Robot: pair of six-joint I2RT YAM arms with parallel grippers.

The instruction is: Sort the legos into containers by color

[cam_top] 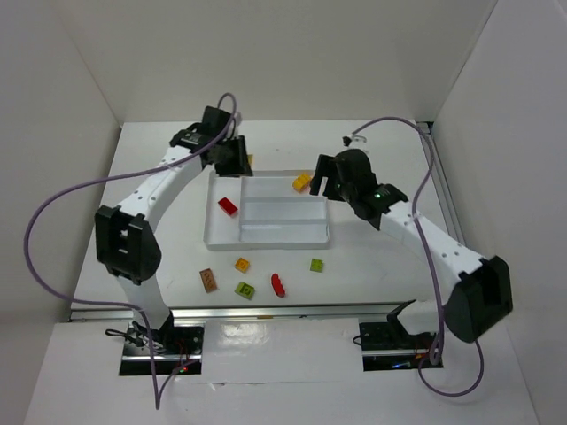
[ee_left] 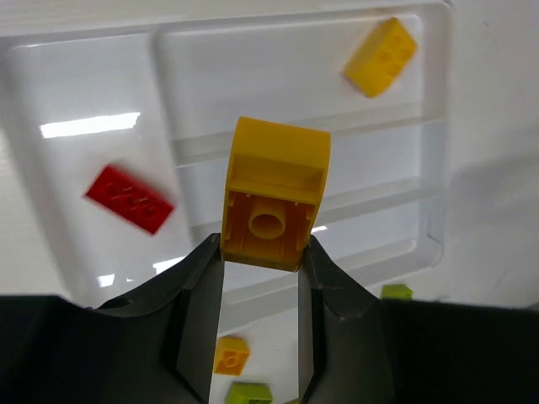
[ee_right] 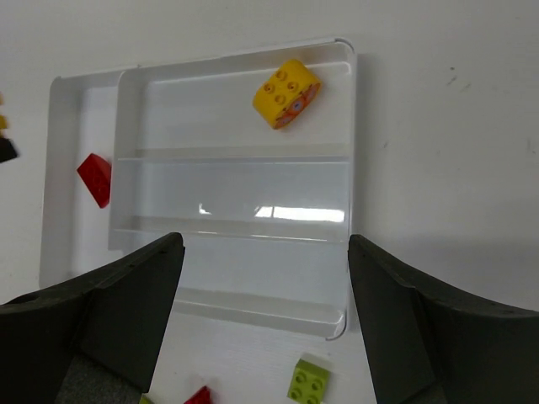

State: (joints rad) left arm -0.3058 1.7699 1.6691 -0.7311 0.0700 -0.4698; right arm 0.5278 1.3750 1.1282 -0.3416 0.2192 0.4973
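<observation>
We see a robotics lab cell: white panels (cam_top: 292, 53) wall in a white table (cam_top: 372, 283), with the left arm (cam_top: 151, 195) and right arm (cam_top: 425, 239) bolted at six o'clock.

White table (cam_top: 372, 283) carrying everything. White tray (cam_top: 266, 243) lying toward middle, long side running left to right. Five loose bricks lying on bare top between tray and near edge, none touching:
- brown brick (cam_top: 208, 280) sitting furthest left
- orange brick (cam_top: 242, 264) sitting nearer tray
- lime green brick (cam_top: 244, 289) lying just nearer than orange
- red brick (cam_top: 278, 285) lying to its right
- second lime green brick (cam_top: 316, 265) sitting furthest right

No legible text, label or number anywhere.
</observation>
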